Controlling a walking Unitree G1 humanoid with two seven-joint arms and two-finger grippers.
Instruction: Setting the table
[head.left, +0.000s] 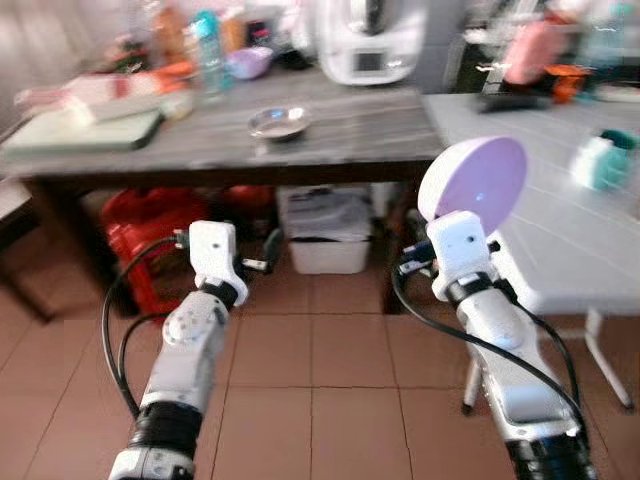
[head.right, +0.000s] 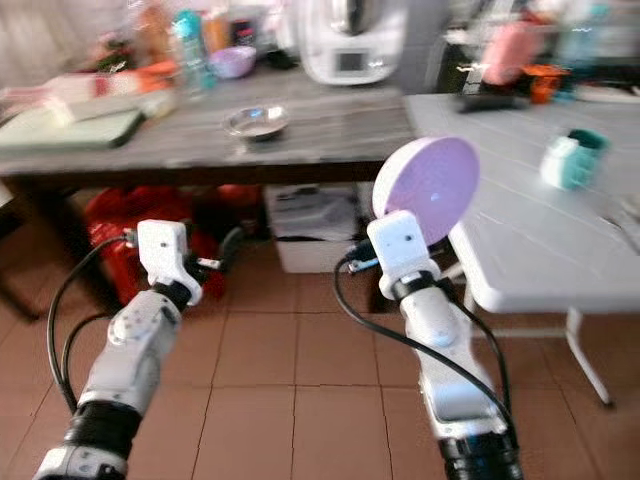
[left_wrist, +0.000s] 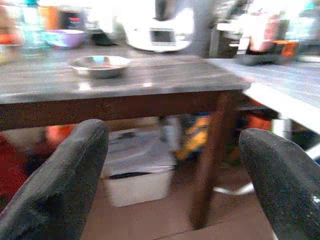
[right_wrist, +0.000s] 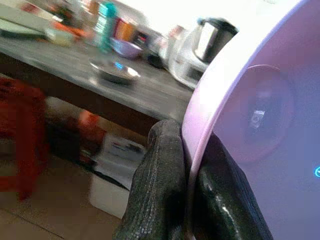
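1. Holding a lilac bowl (head.left: 478, 181) upright in our right tool (right_wrist: 187, 165), we see its two black fingers (right_wrist: 157, 185) clamped together on the bowl's rim, one on each face.
2. We take the dark wooden surface (head.left: 330, 135) as our landmark: the bowl hangs in the air in front of its right end, higher than its top edge and above the tiled floor (head.left: 330, 370).
3. Our left tool (left_wrist: 175, 175) is raised in front of the same surface, toward its left half, with its fingers (left_wrist: 65, 185) spread well apart and nothing between them.
4. On the dark surface we see a shallow metal bowl (head.left: 278, 122) near the middle, standing alone.
5. Behind that bowl, at the far edge of the surface, stands a white kitchen appliance (head.left: 368, 40), and to its left a small purple bowl (head.left: 249, 62) and a teal-capped bottle (head.left: 207, 45).
6. At the left end of the surface lies a flat green tray (head.left: 85, 130).
7. Under the surface we make out a white bin (head.left: 325, 228) and a red crate (head.left: 150, 235) on the floor.
8. Abutting the right end of the dark surface is a white surface (head.left: 560, 210), carrying a teal and white container (head.left: 603, 160).
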